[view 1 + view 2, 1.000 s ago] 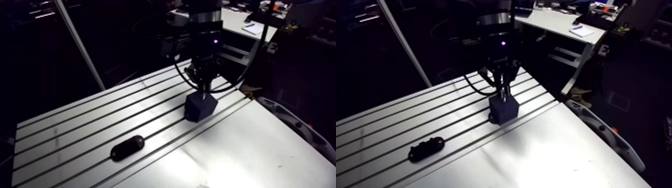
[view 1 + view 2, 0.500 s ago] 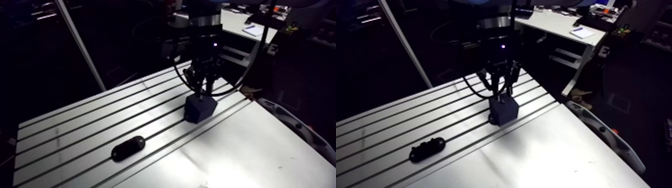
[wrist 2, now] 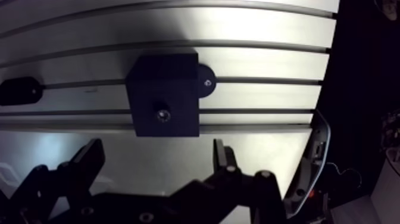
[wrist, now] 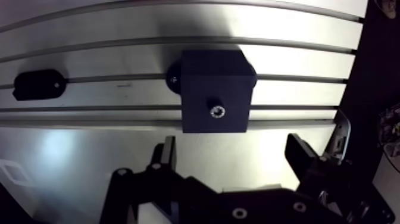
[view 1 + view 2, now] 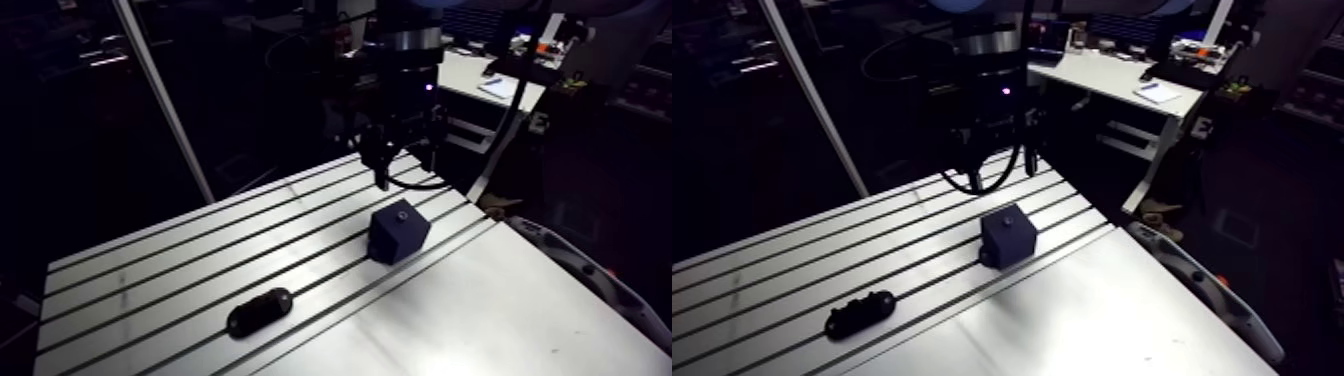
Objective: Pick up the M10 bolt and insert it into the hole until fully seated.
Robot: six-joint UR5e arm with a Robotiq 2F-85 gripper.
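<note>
The two-fingered black claw (image 4: 232,154) hangs above and clear of the dark blue cube-shaped block (image 4: 214,95), which stands on the slotted aluminium surface (image 5: 500,320). In the wrist view its fingers (image 4: 299,156) are spread wide with nothing between them, and the block lies just ahead of them. The small round metal head of the M10 bolt (image 4: 218,111) shows in the middle of the block's top face. It fills the hole there, so the hole itself does not show apart from it. The head stands proud of the face.

A flat black oblong piece (image 5: 259,311) lies on the surface well apart from the block, along one of the slots.

Judging from this, the pick and the insertion are done, and the step in hand is the release and the check of seating. If the bolt is fully down, the next move calls only for a clean retreat without brushing the block. If it is not yet fully down, the claw needs to come straight down over the head and press it home, keeping the block from sliding along its slot.
</note>
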